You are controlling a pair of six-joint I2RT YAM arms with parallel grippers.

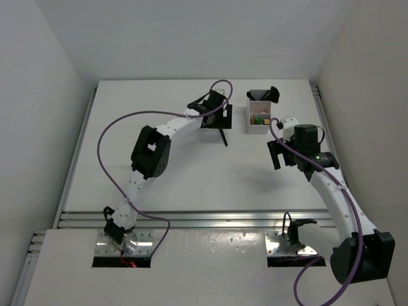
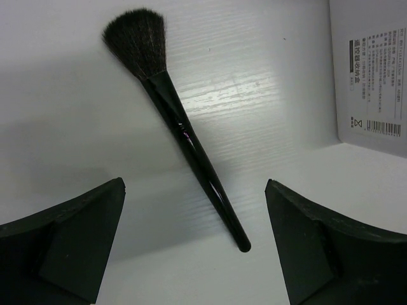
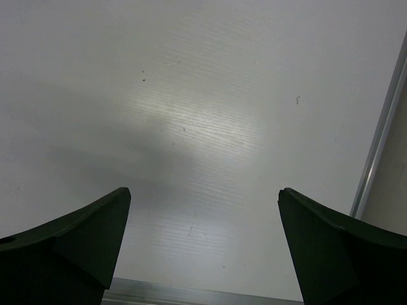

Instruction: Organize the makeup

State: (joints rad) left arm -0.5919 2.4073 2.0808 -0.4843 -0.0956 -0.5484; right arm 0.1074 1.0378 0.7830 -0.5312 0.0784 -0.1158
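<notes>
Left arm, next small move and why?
Probably lower the left gripper straight down and close on the handle of the brush: its jaws stand open, astride the brush without touching it, and the brush lies flat on the table, outside the box.

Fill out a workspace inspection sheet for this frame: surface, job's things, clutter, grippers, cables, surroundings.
Surface: white table, a few small specks.
Job's things: black brush lies flat on the table beside the box; a green item sits in the box.
Clutter: nothing seen.
Grippers: left gripper open over the brush handle, not touching it; right gripper open, holding nothing.
Cables: a purple cable loops along each arm, clear of the brush.
Surroundings: white walls; metal rail at the table's near edge.
</notes>
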